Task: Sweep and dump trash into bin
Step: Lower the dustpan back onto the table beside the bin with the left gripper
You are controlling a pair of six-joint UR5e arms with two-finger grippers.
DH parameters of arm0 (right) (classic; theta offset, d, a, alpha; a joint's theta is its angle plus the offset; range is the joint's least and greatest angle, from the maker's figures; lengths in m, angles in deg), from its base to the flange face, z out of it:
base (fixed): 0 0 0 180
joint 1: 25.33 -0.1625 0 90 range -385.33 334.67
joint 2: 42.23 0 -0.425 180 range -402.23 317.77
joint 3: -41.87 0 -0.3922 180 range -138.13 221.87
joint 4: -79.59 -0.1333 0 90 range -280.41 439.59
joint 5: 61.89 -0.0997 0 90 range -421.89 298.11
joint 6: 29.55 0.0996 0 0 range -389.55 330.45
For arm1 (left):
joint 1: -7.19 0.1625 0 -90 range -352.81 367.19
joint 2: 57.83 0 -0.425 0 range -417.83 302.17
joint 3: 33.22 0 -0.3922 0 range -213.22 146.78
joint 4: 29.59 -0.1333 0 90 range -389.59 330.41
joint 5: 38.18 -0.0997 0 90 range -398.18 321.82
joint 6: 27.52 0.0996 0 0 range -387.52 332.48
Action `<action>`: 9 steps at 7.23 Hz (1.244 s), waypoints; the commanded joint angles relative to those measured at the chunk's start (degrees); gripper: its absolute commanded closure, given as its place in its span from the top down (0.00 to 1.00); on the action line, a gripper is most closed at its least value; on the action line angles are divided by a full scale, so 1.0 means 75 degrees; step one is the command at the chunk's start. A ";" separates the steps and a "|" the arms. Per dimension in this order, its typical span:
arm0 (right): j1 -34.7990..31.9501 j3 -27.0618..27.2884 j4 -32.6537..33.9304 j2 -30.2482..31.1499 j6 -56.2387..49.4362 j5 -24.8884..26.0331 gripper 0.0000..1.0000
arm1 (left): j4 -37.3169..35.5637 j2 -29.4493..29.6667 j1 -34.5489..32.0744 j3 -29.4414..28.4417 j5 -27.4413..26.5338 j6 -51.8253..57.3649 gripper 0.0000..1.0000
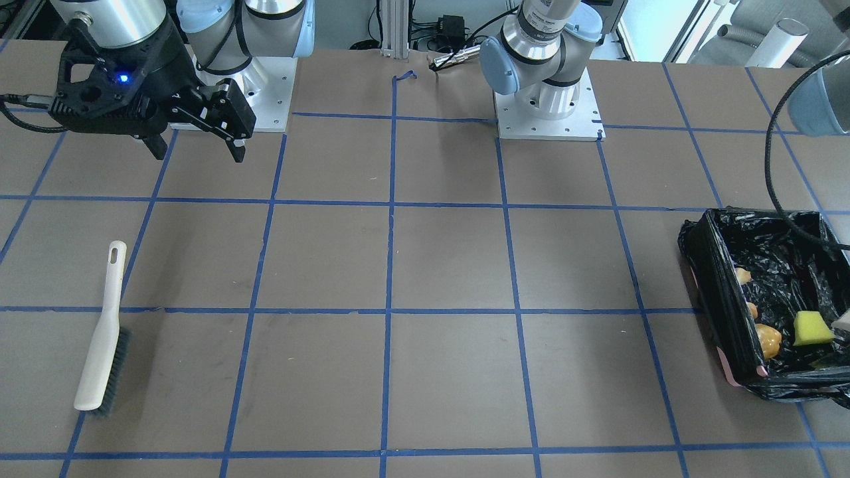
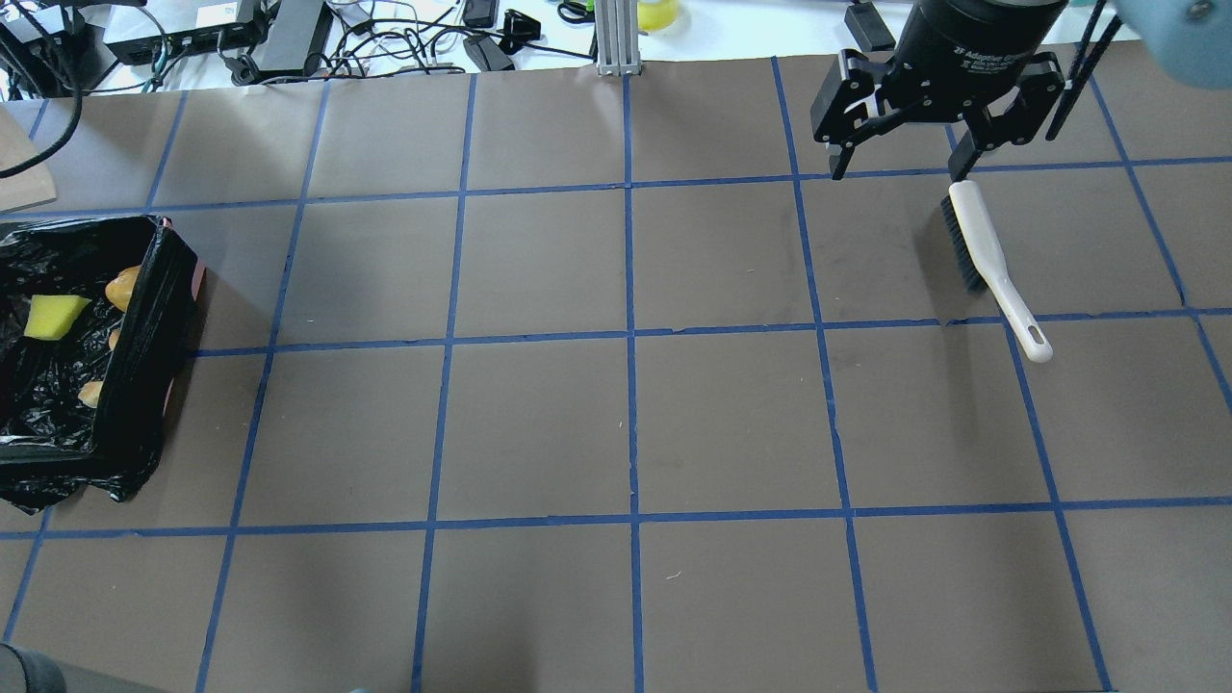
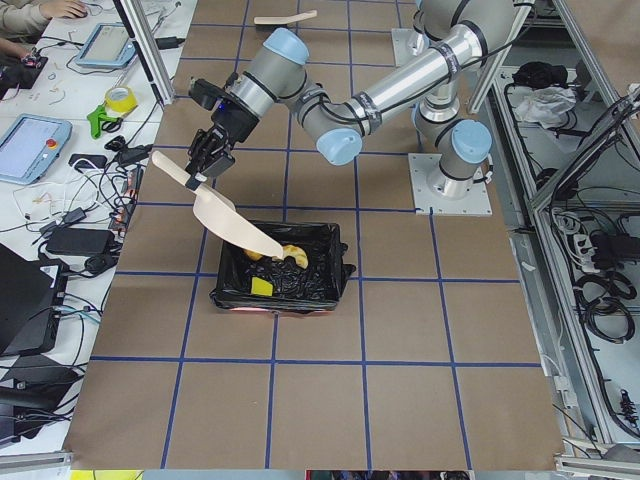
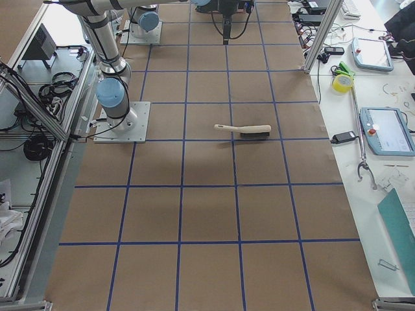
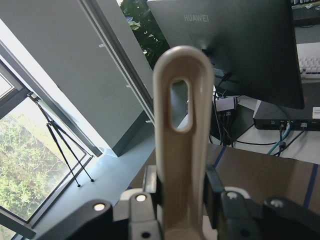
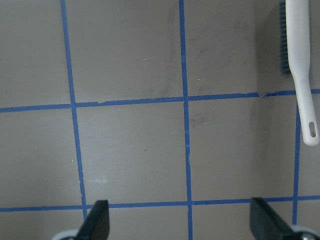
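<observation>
The bin, lined with a black bag, stands at the table's end on my left; it also shows in the overhead view. Inside lie the yellow wedge, the golden-brown lump and a pale piece. My left gripper is shut on the handle of the beige dustpan, which is tilted with its lip down above the bin. My right gripper is open and empty, raised above the table near the brush.
A white hand brush with dark bristles lies flat on the table on my right side, also in the front view. Blue tape lines grid the brown table. Cables and devices sit beyond the far edge.
</observation>
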 commanded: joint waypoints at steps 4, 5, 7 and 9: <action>0.0000 0.0016 0.0056 0.0011 -0.0008 -0.0014 1.00 | 0.3929 -0.0545 -0.1683 -0.0062 -0.1598 -0.5186 0.00; 0.0000 0.0005 0.0056 0.0011 -0.0019 -0.0014 1.00 | 0.4216 -0.0464 -0.1847 -0.0027 -0.1551 -0.6183 0.00; 0.0000 0.0016 0.0056 0.0011 -0.0020 -0.0014 1.00 | 0.5138 -0.0334 -0.1942 0.0043 -0.0258 -0.8092 0.00; 0.0000 0.0016 0.0045 0.0011 -0.0066 0.0009 1.00 | 0.5941 -0.0020 -0.1966 0.0090 0.0441 -0.9635 0.00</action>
